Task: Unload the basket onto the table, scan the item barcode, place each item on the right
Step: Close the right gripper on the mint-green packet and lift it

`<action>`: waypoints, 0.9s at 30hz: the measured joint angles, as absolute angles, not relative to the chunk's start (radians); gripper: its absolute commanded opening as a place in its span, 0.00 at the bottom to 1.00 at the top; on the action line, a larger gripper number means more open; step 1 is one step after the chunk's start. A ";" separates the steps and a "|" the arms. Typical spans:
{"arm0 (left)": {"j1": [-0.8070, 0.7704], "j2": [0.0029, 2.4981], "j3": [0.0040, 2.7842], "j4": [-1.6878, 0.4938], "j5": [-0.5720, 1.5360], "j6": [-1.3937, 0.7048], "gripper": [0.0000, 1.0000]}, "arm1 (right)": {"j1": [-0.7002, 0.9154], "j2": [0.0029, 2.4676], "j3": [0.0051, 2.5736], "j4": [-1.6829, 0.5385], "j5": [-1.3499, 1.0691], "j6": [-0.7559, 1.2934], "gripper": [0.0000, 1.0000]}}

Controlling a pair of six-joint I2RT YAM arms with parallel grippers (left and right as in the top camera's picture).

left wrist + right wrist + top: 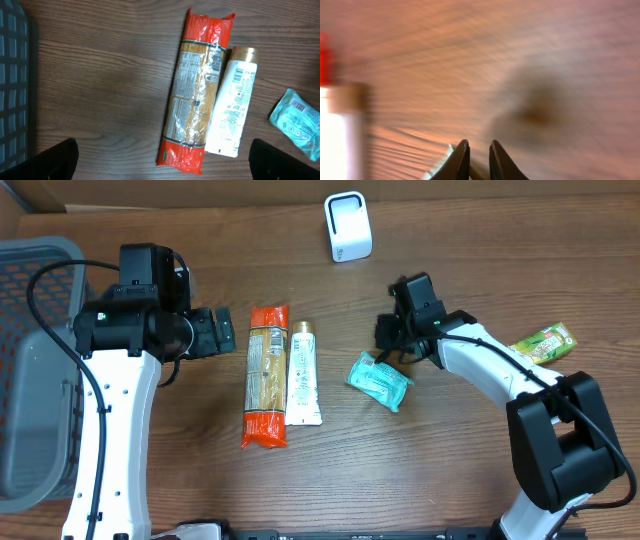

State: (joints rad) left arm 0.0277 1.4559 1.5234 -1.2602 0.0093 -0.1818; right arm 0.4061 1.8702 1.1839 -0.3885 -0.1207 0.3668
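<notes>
Left gripper [224, 330]: spread wide and holding nothing, hanging over bare wood just left of the pasta packet.
Right gripper [478, 159]: narrow, the two fingers [461, 159] almost together with only a slim gap between them. The wrist view is blurred, so I can't tell whether anything is pinched there.
Teal packet [380, 381]: lying flat on the surface right of centre, tilted. The right gripper is at its upper edge, and a pale sliver of the packet shows just beside the fingers in the right wrist view. A small barcode is on its face in the left wrist view.
Scanner [348, 227]: a white box standing upright at the far edge of the surface, well apart from the teal packet and from both arms.
Pasta packet [267, 375]: a long orange pack lying lengthwise in the middle, printed label up.
White tube [303, 373]: gold cap pointing away, lying along the pasta packet's right side and touching it.
Green packet [545, 342]: at the far right, partly behind the right arm.
Grey basket [30, 370]: at the left edge of the surface, beside the left arm.
</notes>
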 measured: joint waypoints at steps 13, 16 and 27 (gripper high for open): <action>0.028 1.456 1.523 -1.260 0.009 -0.182 1.00 | 0.285 1.869 1.475 -1.062 -0.286 0.332 0.85; 0.028 1.456 1.523 -1.260 0.009 -0.182 1.00 | 0.262 1.869 1.448 -1.076 -0.296 0.327 0.84; 0.028 1.456 1.523 -1.259 0.009 -0.182 1.00 | 0.269 1.870 1.172 -0.845 -0.422 0.336 0.59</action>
State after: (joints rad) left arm 0.0277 1.4559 1.5234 -1.2594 0.0093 -0.1818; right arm 0.2691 1.8702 1.1721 -0.8448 -0.4217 0.3363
